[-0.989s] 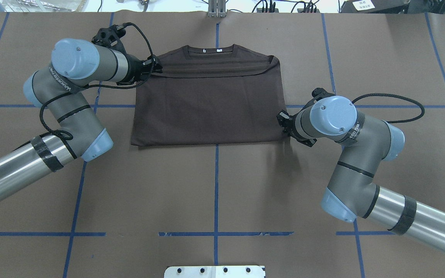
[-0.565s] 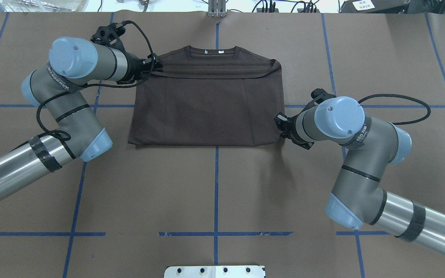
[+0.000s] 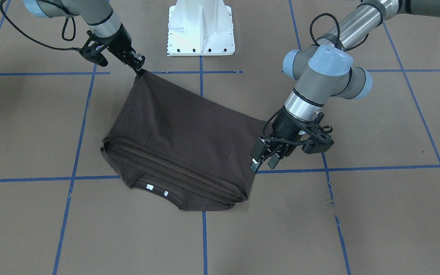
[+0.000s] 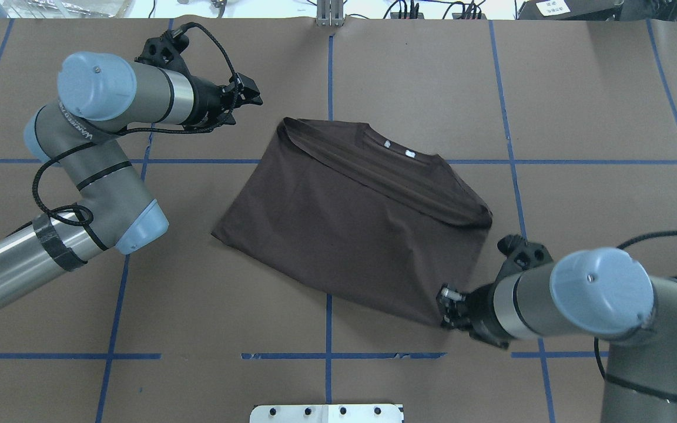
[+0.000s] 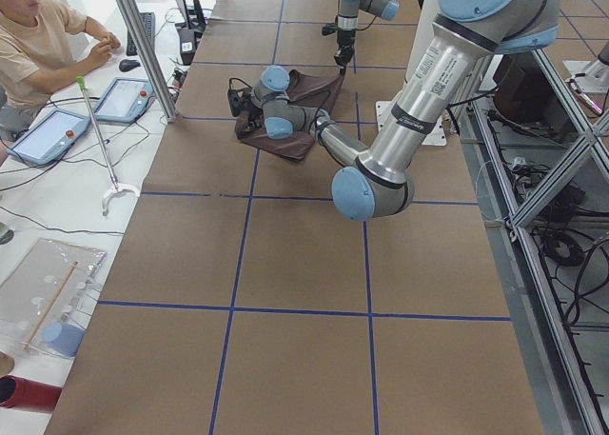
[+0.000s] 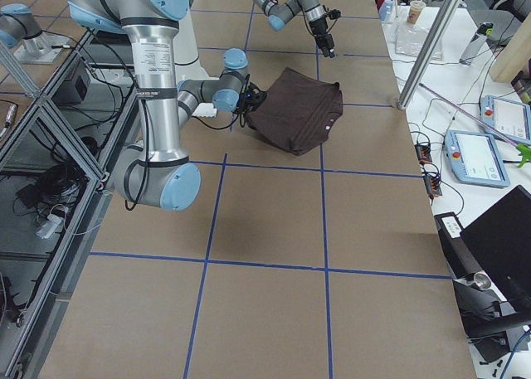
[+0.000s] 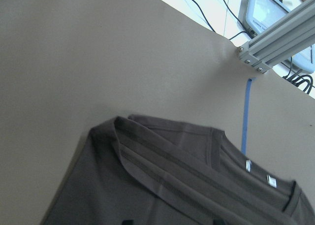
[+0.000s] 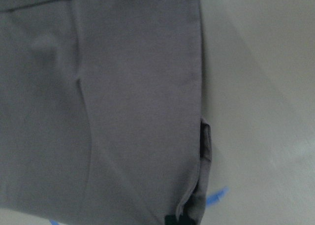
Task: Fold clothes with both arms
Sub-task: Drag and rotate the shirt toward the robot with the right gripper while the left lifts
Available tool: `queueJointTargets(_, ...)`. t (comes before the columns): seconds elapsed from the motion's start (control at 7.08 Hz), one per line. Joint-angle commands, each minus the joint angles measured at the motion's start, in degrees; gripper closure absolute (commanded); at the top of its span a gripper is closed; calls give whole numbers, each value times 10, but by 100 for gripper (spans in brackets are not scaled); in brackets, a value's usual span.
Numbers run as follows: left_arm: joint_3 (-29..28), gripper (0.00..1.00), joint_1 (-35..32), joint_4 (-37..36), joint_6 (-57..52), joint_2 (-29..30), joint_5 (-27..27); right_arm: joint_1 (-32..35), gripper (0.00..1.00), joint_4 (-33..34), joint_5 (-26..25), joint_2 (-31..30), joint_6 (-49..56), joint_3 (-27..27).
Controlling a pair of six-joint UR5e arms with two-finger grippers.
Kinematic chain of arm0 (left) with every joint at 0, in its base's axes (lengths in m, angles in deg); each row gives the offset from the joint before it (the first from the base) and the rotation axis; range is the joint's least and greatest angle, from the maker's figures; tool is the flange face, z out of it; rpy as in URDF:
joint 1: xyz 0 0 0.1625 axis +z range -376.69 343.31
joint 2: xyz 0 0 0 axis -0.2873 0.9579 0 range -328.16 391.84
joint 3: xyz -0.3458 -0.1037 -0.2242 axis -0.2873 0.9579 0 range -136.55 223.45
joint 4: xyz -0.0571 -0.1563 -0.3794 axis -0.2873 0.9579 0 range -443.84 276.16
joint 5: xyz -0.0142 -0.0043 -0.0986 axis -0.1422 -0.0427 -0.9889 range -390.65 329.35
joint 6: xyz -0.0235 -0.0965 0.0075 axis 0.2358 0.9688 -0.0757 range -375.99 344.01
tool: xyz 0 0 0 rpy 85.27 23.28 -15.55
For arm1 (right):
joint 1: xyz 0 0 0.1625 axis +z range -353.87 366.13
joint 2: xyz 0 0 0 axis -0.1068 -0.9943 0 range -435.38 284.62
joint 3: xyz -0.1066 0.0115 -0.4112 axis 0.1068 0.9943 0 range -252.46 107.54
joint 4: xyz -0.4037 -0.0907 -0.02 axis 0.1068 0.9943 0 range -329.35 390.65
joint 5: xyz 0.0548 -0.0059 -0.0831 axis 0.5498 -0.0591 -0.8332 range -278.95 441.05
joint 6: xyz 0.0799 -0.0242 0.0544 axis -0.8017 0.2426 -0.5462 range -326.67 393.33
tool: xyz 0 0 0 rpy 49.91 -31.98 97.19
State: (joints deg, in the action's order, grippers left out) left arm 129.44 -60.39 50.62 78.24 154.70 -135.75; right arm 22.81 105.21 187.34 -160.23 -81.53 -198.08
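While the right black gripper [image 4: 445, 306] pinches the lower-right corner of the skewed, half-folded dark brown T-shirt [image 4: 350, 223] at mid-frame, the left black gripper [image 4: 251, 91] (spread, empty) hovers upper left, probably needing the shoulder corner next.

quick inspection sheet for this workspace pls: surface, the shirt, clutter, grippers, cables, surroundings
surface: brown paper with a blue tape grid, lying flat.
job's things: shirt folded, skewed to the grid, collar and white labels facing up.
clutter: nothing seen.
grippers: left gripper open, clear of the shirt; right gripper shut on the shirt's corner nearest the robot.
cables: black cable arcs over the left wrist, another trails behind the right arm; neither touches the shirt.
surroundings: person seated at a side bench with tablets.
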Motion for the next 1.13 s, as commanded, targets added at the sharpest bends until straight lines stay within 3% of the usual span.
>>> queueJointTargets(0.0, 32, 26, 1, -4, 9, -17, -34, -83, 1, 32, 5, -12, -21, -38)
queueJointTargets(0.42, 65, 23, 25, -55, 35, -30, -36, -32, 0, 32, -12, -9, -20, -54)
queueJointTargets(0.57, 124, 23, 43, -58, 35, -99, -32, 1, 0, 32, -12, 12, -20, -55)
queueJointTargets(0.71, 161, 24, 66, -59, 35, -157, -3, 38, 0, 32, -13, 30, -20, -51)
queueJointTargets(0.99, 154, 29, 156, -59, 46, -181, 71, 55, 0, 32, -55, 31, -13, -41)
